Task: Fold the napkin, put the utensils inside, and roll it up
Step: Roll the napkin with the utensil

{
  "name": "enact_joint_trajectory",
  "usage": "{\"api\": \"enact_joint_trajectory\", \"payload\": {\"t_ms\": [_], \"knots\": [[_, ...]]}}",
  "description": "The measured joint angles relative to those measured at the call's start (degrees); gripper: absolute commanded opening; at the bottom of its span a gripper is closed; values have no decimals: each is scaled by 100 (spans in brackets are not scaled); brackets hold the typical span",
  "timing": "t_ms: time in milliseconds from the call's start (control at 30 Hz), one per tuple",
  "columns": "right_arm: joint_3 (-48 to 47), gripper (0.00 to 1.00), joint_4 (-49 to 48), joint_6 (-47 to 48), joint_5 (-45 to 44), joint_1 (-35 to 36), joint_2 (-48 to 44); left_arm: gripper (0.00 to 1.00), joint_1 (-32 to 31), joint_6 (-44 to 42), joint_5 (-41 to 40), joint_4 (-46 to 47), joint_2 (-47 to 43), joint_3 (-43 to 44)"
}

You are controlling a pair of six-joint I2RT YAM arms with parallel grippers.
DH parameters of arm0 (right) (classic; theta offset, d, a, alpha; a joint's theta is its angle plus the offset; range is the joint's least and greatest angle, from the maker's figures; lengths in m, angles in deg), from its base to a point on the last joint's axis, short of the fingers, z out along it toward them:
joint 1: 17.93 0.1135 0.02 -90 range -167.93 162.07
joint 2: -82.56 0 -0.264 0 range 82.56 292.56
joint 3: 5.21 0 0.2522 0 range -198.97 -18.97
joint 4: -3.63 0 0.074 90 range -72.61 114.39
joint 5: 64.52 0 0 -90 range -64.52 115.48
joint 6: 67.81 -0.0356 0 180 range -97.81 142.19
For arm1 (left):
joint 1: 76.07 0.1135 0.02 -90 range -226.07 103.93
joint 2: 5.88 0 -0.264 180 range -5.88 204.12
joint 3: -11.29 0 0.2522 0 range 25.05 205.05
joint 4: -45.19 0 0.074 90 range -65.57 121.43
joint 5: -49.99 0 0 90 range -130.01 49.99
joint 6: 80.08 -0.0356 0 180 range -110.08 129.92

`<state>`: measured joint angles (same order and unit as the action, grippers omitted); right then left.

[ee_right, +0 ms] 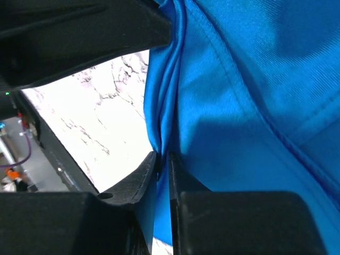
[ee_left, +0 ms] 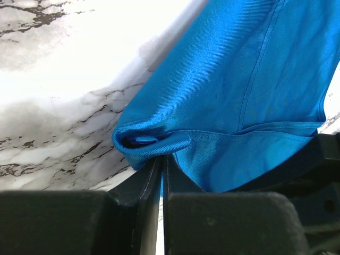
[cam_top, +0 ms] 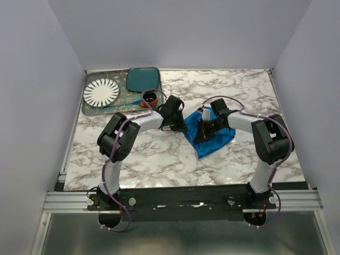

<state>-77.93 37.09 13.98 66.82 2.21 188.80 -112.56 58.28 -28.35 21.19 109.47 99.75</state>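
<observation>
Marble table [cam_top: 159, 156] bears napkin [cam_top: 211, 144]; pale walls [cam_top: 186, 32].

The marble table [cam_top: 159, 154] carries napkin [cam_top: 215, 141]; tray [cam_top: 121, 101].

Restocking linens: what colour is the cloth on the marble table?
Plain bright blue soft cloth napkin, no pattern; clearest in the left wrist view.

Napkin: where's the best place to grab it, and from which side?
Pinch the napkin at a doubled, hemmed corner, hand coming in low from its outer side. The cloth is limp and thin, so only a bunched edge gives a pinch something to hold. The left hand grips there now.
</observation>
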Motion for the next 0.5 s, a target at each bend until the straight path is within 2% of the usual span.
{"api": "enact_joint_trajectory", "payload": {"t_ms": [200,333,500], "knots": [[-306,41,599,140,-468,39,-505,12,0,85,0,105,33,0],[-365,45,846,232,-907,177,-907,12,0,105,-2,133,42,-2],[-262,49,938,179,-2044,942,-1300,12,0,127,0,164,52,-2]]}}
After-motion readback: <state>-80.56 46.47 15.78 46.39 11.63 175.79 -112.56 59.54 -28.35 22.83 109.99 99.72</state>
